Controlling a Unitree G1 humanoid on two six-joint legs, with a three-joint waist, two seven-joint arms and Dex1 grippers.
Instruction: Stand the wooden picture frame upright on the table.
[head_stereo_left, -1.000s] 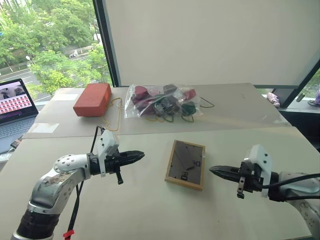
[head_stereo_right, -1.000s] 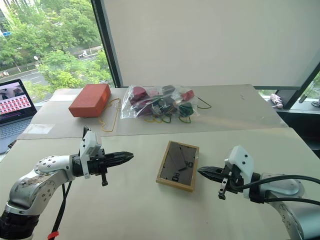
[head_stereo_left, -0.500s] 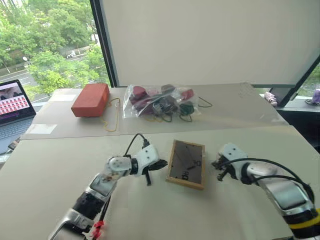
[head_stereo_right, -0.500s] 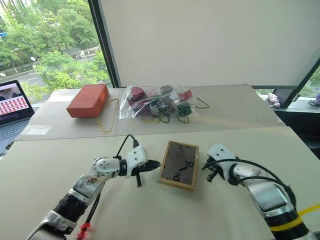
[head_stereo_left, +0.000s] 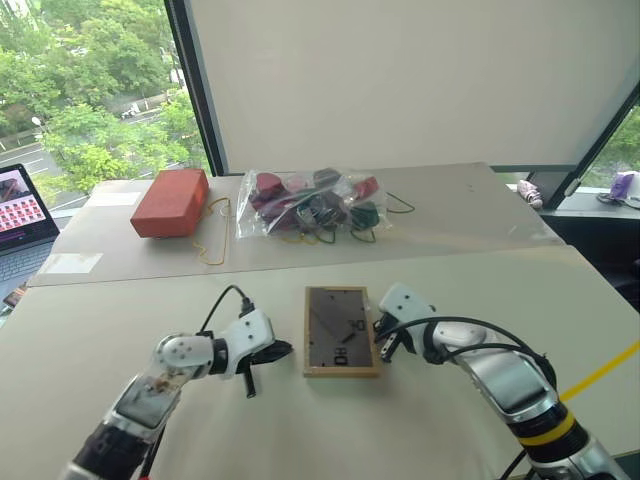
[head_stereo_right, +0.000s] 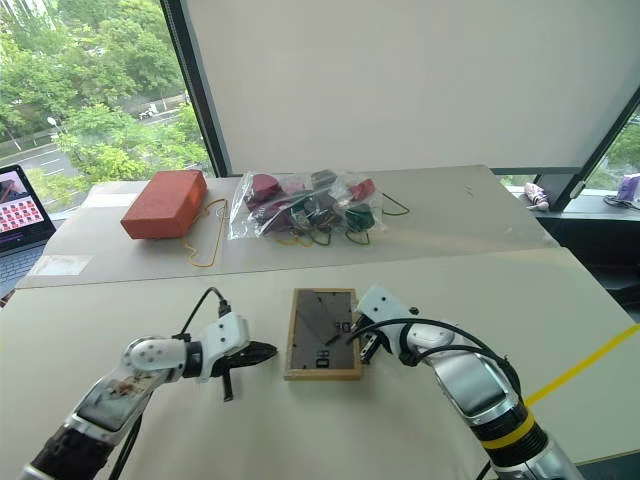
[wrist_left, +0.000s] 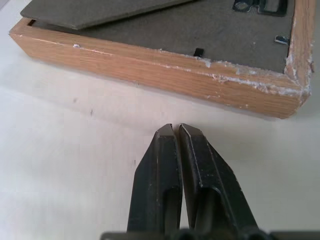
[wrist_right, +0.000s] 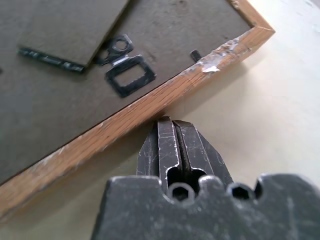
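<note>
The wooden picture frame (head_stereo_left: 340, 343) lies flat on the table (head_stereo_left: 470, 285), its dark back and black easel stand facing up. My left gripper (head_stereo_left: 285, 350) is shut, low over the table, its tips (wrist_left: 175, 129) a short gap from the frame's left wooden edge (wrist_left: 165, 70). At the other side my right gripper (head_stereo_right: 355, 340) is shut too, with its tips (wrist_right: 170, 121) right against the frame's right edge (wrist_right: 150, 107), close to a chipped corner. Neither gripper holds anything.
At the back, beyond a seam in the tabletop, lie an orange-red block (head_stereo_left: 170, 202), a clear plastic bag of dark items (head_stereo_left: 310, 203) and a loop of yellow cord (head_stereo_left: 215, 238). A laptop (head_stereo_left: 20, 200) stands at the far left. A yellow strip (head_stereo_left: 600, 368) crosses the right front.
Both arms have swung inward and down from beside the frame to its two long edges. The frame now lies straighter and slightly further left. The camera has shifted too.
</note>
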